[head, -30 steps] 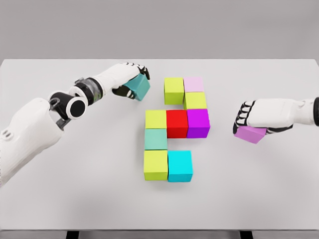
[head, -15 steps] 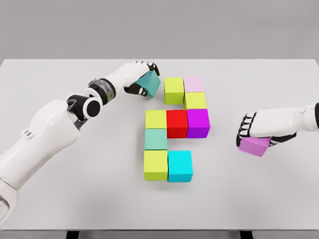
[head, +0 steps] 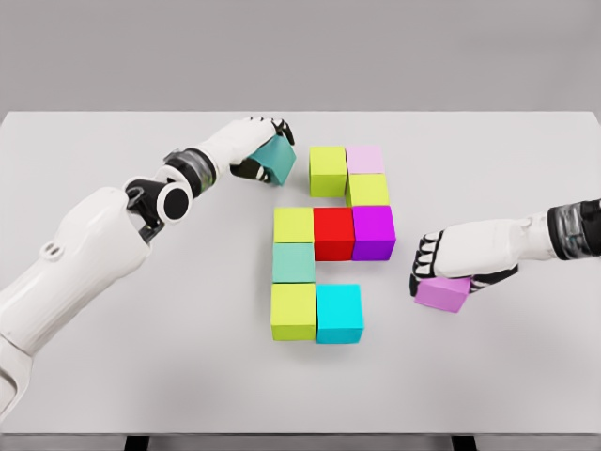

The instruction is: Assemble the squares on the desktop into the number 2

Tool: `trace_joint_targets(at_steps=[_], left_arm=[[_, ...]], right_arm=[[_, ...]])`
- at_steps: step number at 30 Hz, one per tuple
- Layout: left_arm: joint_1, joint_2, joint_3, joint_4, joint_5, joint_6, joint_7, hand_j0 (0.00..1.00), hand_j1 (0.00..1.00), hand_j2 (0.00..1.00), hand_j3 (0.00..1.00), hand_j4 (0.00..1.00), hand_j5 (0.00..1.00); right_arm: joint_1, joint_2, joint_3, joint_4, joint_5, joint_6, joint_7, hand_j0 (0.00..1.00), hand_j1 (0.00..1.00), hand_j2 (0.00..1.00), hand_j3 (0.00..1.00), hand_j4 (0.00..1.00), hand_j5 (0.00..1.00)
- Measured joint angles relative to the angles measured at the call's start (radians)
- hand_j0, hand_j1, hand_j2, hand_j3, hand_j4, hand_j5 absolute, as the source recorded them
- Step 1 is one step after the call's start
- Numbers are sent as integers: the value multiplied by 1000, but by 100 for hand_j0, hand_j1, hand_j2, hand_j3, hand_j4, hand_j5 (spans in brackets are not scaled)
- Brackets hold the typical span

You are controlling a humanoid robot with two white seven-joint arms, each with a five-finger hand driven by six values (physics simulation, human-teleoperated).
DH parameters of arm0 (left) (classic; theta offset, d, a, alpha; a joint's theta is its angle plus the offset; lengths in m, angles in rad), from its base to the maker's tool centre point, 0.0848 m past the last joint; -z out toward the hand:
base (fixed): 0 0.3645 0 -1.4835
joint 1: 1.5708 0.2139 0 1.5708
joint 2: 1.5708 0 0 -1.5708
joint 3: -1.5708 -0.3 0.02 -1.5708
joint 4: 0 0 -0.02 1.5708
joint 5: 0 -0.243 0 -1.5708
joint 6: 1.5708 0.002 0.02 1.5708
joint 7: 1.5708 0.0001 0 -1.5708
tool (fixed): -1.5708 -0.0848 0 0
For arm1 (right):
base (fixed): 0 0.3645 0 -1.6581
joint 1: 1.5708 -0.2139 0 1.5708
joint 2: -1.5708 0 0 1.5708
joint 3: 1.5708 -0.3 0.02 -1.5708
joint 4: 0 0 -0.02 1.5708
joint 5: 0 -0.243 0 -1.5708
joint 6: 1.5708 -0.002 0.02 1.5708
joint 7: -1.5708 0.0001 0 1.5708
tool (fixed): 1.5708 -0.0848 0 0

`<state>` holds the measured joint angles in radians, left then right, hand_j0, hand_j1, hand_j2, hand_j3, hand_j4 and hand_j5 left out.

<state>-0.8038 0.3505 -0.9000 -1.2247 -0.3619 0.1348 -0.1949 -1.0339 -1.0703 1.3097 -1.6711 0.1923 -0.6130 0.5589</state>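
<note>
Several coloured cubes form a partial figure in the middle of the white table [head: 113, 376]: a lime cube [head: 328, 170] and a pale pink cube [head: 365, 160] on top, a lime cube [head: 368, 191] below, then lime [head: 293, 225], red [head: 333, 233] and purple [head: 374, 231] in a row, a sea-green cube [head: 293, 263], and lime [head: 293, 311] with cyan [head: 339, 313] at the bottom. My left hand [head: 255, 143] is shut on a tilted teal cube [head: 276, 162], left of the top row. My right hand [head: 441, 256] is shut on a violet cube [head: 442, 293], right of the cyan cube.
The table's far edge runs behind the cubes against a grey wall. Bare tabletop lies to the right of the cyan cube and along the front.
My right hand has carried the violet cube left and slightly down, closer to the figure. My left hand with the teal cube moved right toward the top lime cube, then drew back a little.
</note>
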Motion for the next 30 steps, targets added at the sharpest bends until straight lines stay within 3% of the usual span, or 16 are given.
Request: trace_joint_targets(at_steps=[13,16,19,25,30], left_arm=[[-21,-3,-22,-7,9,2,-68,39,39,39,39,39,39],[-21,-3,-22,-6,15,3,-63,63,63,63,63,63,63],[-20,-1,-21,-6,21,4,-60,74,74,74,74,74,74],[-20,0,-21,-5,24,5,-57,80,80,80,80,80,80],[-20,0,-20,-5,25,5,-56,87,87,87,87,87,87]], right_arm=[[3,52,26,-7,-2,0,-15,51,51,51,51,51,51],[3,54,32,-7,-2,0,-22,51,51,51,51,51,51],[3,54,36,-8,-2,0,-31,51,51,51,51,51,51],[5,63,51,-9,-2,0,-36,52,52,52,52,52,52],[3,62,55,-7,-3,0,-31,66,66,66,66,66,66]])
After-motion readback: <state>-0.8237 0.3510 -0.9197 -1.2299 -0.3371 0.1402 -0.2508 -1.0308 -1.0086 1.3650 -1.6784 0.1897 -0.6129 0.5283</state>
